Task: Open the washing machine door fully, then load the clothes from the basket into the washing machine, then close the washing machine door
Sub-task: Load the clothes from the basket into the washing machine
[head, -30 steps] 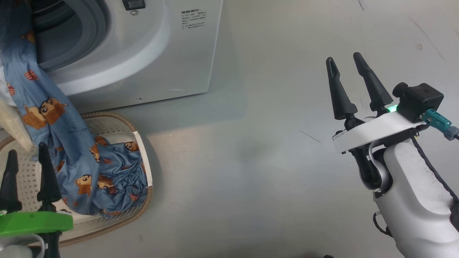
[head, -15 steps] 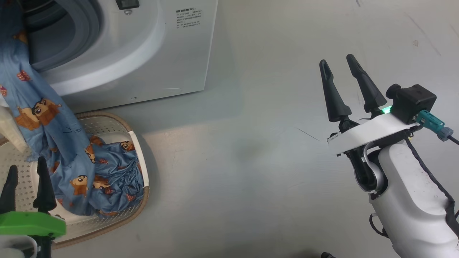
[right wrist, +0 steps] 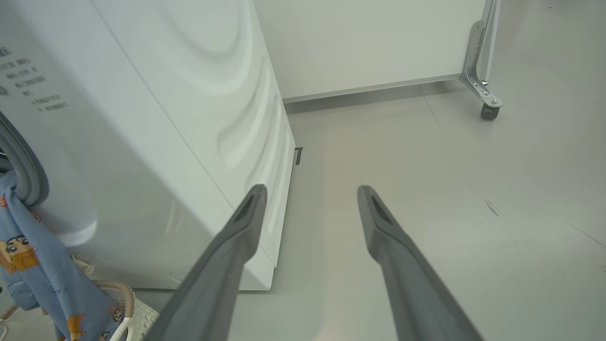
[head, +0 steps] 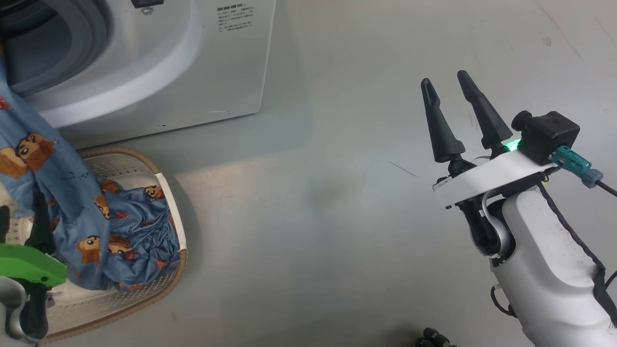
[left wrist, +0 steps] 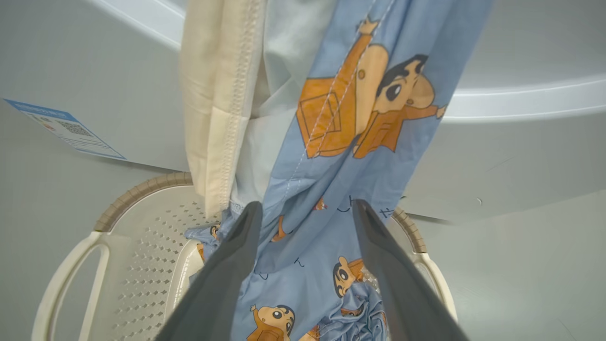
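The white washing machine stands at the upper left with its drum mouth uncovered; its door is out of view. Light blue clothes with cartoon figures hang from the drum mouth down into the cream basket. A cream cloth hangs beside the blue clothes. My left gripper is over the basket, close against the hanging fabric. In the left wrist view the left gripper is open, the blue fabric hanging just beyond its fingers. My right gripper is open over bare floor, far right of the machine.
A blue label sits low on the machine front. The basket rim lies right under the machine. In the right wrist view the right gripper points past the machine's side, with a castor leg by the back wall.
The head camera has turned, sliding the whole scene left. My left gripper has moved down beside the hanging blue fabric. The right gripper keeps its place and stays open.
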Motion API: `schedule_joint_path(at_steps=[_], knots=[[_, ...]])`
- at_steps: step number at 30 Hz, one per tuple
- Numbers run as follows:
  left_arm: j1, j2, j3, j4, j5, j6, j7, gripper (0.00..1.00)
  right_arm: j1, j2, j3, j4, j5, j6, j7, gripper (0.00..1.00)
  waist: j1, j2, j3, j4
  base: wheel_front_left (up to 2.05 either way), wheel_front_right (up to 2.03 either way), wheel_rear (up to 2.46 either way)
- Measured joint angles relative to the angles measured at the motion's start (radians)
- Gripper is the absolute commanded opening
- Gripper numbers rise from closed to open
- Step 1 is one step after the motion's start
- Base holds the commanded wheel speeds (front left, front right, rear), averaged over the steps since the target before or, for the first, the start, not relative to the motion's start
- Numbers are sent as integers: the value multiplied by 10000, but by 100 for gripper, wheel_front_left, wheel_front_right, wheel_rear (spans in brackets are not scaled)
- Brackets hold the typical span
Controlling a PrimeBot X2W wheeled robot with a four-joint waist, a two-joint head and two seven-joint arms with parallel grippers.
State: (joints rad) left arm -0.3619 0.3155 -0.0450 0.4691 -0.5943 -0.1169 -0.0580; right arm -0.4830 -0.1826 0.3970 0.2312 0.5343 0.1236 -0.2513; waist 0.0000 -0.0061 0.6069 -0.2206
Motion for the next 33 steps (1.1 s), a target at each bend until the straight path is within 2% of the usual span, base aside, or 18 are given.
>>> schedule_joint_path(at_steps=[20,28,33], knots=[[-2065,635,-997,1534,-370,-52,1012,100,-343,19,-100,-138,0,0,0,100,0,0,828,-378,0,0,0],[-2722,729,-1168,2096,-568,-52,1101,100,-362,21,-121,-148,-56,0,0,100,0,0,1086,-453,0,0,0],[-3077,813,-1212,2230,-560,-52,750,100,-362,21,-146,-148,-67,0,0,100,0,0,1154,-465,0,0,0]])
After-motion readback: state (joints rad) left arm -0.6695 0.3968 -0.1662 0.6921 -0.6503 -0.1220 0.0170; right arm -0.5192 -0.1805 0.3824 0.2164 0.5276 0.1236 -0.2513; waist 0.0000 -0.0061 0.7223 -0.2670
